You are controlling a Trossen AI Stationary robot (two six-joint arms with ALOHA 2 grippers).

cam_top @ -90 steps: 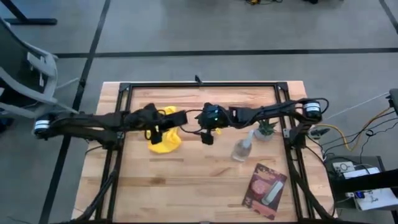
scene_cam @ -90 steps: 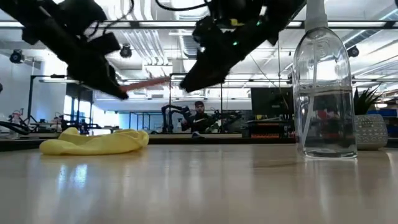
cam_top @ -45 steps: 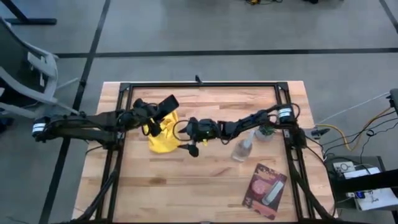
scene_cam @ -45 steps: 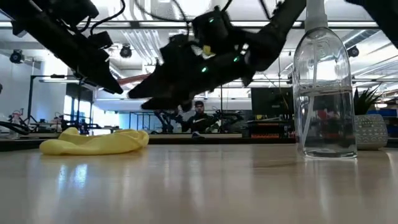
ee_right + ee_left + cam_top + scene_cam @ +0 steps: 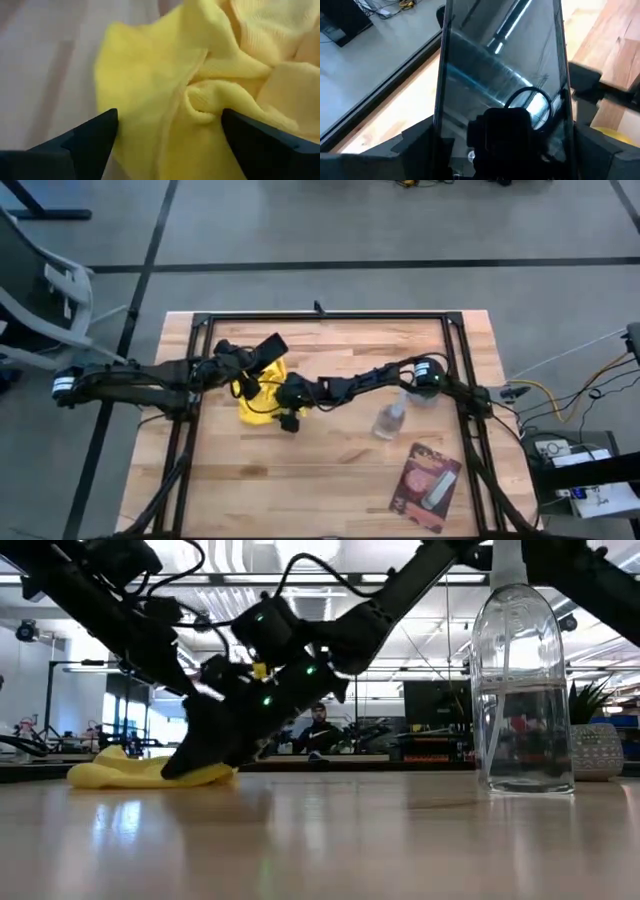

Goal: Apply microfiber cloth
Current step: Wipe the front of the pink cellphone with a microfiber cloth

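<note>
Since 1 s ago the right gripper (image 5: 288,402) has swung left across the table (image 5: 330,480), away from the spray bottle (image 5: 389,420), and now sits at the right edge of the microfiber cloth (image 5: 258,409). Its fingers (image 5: 90,140) are spread wide with a crumpled fold of cloth between them, probably lined up for a pinch that has not closed yet. The left gripper (image 5: 262,350) hangs above the cloth's far side, likely parked clear; I cannot tell whether it is open. Only the low view shows the right gripper's tip down at table level against the cloth (image 5: 140,772), while only the high view shows the pink-and-dark packet (image 5: 426,486) lying well apart at the near right.
</note>
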